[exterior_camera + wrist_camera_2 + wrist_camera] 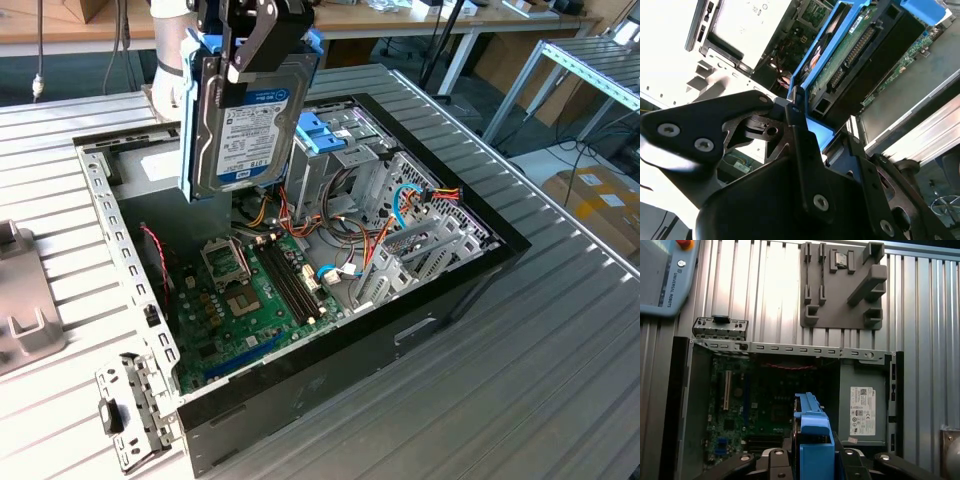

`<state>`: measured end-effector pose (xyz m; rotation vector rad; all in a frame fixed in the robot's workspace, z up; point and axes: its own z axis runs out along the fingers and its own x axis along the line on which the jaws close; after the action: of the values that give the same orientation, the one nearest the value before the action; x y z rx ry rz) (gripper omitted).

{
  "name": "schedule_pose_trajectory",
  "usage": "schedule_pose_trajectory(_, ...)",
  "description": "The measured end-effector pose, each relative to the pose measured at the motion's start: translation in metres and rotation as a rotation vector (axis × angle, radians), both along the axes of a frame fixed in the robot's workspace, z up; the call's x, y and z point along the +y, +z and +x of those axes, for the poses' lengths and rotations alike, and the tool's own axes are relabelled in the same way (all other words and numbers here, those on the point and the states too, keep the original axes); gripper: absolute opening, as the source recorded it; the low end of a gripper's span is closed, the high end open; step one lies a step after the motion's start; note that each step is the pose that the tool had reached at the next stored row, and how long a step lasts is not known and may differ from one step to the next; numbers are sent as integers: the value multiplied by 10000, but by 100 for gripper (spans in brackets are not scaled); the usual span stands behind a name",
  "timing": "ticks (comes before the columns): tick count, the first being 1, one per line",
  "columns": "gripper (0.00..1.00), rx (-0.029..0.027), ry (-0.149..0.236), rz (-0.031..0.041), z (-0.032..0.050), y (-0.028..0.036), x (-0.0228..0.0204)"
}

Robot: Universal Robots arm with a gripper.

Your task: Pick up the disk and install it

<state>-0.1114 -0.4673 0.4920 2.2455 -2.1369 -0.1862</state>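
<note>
1. The gripper [240, 60] is clamped on the disk [245, 120], pinching its flat faces so it hangs on edge.
2. The disk hangs above the open computer case [440, 320], apparently high enough to clear the walls and cables.
3. Below it lies the circuit board [250, 290]. The drive cage [330, 140] with blue fittings stands just beside, which probably explains the upright carry.
4. Farther off, a grey holder [20, 300] rests on the ribbed table [540, 380].

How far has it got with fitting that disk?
Pickup looks done: the gripper is shut on the disk, holding it upright in the air above the open computer case. Installing is left: the disk is not yet seated in the case.
</note>
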Motion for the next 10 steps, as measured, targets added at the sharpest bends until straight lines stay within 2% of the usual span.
schedule_pose_trajectory(10, 37, 30, 0, 1, 98, -14, -67)
